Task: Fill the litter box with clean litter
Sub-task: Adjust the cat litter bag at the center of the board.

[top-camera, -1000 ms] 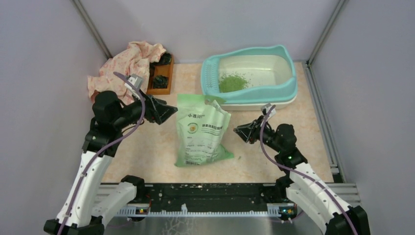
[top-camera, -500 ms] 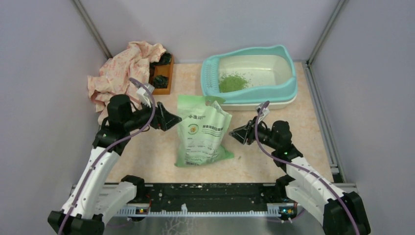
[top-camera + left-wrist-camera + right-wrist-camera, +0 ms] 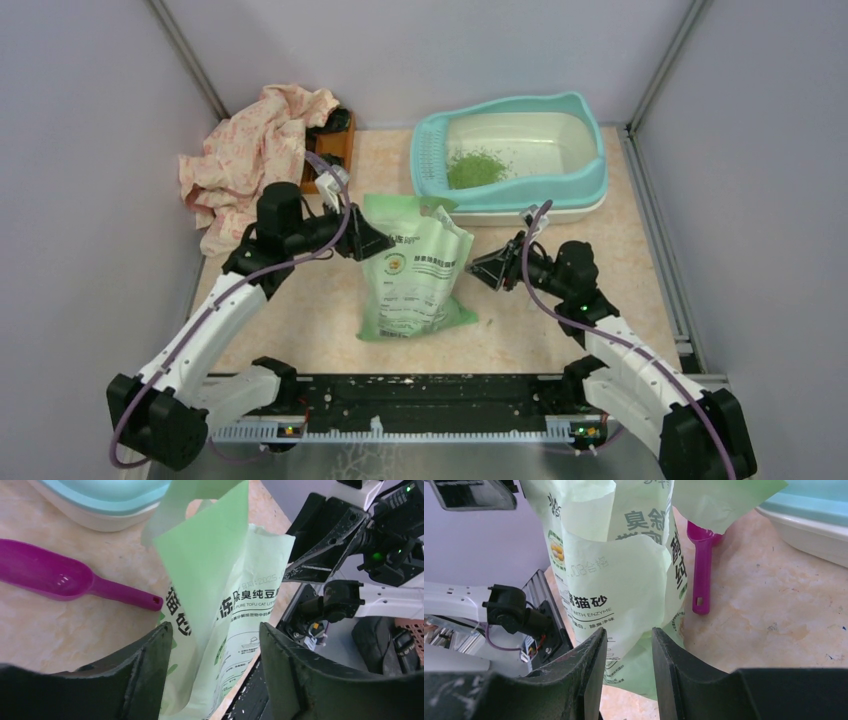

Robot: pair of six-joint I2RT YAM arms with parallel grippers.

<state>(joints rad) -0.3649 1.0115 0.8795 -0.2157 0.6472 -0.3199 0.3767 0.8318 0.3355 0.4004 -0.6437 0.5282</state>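
The litter box [image 3: 585, 180], teal-rimmed with a cream basin, stands at the back right. A small pile of green clean litter [image 3: 474, 167] lies at its left end. In front of it stands a pale green litter bag [image 3: 410, 280], its torn top leaning back. My left gripper [image 3: 386, 246] is open at the bag's upper left edge. In the left wrist view that gripper [image 3: 215, 667] has the bag's edge [image 3: 210, 595] between its wide jaws. My right gripper [image 3: 473, 269] is open just right of the bag. In its own view the right gripper [image 3: 629, 667] faces the bag [image 3: 614, 585].
A purple scoop [image 3: 60, 577] lies on the table between bag and litter box [image 3: 110, 500]; the right wrist view shows this scoop [image 3: 701, 570] too. A pink cloth [image 3: 250, 150] and a brown wooden tray [image 3: 335, 152] sit at the back left. Grey walls close three sides.
My left arm has swung right, bringing its gripper from left of the bag to the bag's upper left edge. The right gripper has edged left toward the bag.
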